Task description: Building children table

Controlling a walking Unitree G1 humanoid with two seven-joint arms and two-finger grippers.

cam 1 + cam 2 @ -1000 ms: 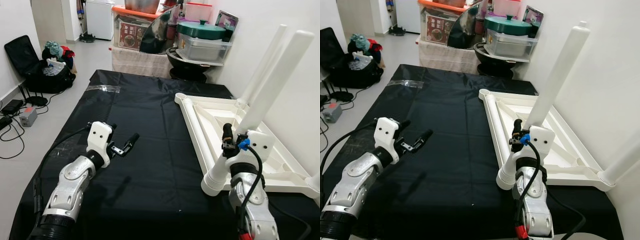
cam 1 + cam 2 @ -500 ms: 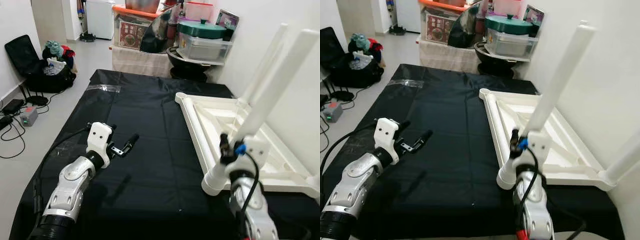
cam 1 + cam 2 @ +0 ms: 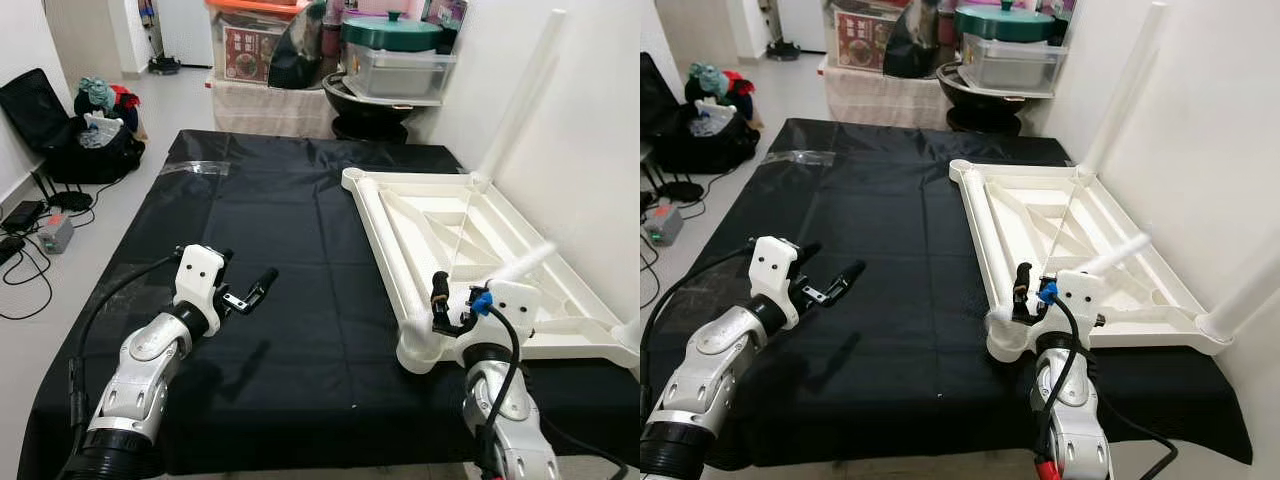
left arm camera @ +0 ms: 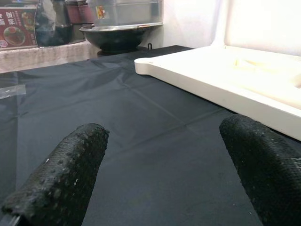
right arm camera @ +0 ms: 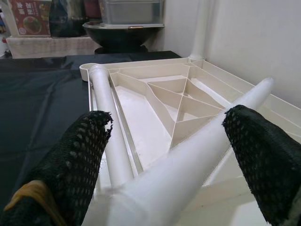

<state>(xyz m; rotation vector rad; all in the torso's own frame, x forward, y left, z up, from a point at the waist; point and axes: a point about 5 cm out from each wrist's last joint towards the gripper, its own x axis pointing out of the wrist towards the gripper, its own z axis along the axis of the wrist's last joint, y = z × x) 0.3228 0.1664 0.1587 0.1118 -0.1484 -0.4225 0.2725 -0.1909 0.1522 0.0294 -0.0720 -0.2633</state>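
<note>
Tabletop (image 3: 455, 225), white plastic and flipped underside up, lies on the black sheet (image 3: 290, 240) toward my right, its ribbed underside facing the ceiling. One white leg (image 3: 520, 95) stands upright at the far corner by the wall, and another (image 3: 1252, 292) rises at the near right corner. A third leg (image 3: 385, 235) lies flat along the tabletop's left edge. My right gripper (image 5: 169, 146) sits at the near left corner of the tabletop, by the round socket (image 3: 415, 355). Its two black fingers (image 5: 77, 155) are spread, and a fourth leg (image 5: 202, 136) runs between them, tilted low over the ribs and blurred in the head views; I cannot tell whether the fingers actually touch it. My left gripper (image 3: 248, 288) hovers over bare sheet well left of the tabletop, its fingers (image 4: 61, 174) apart and holding nothing. Beyond the sheet I see a black wok (image 3: 375, 100), a clear lidded container (image 3: 400, 65) with a green lid on top, and a black bag (image 3: 70, 135) on the floor at the left wall.
</note>
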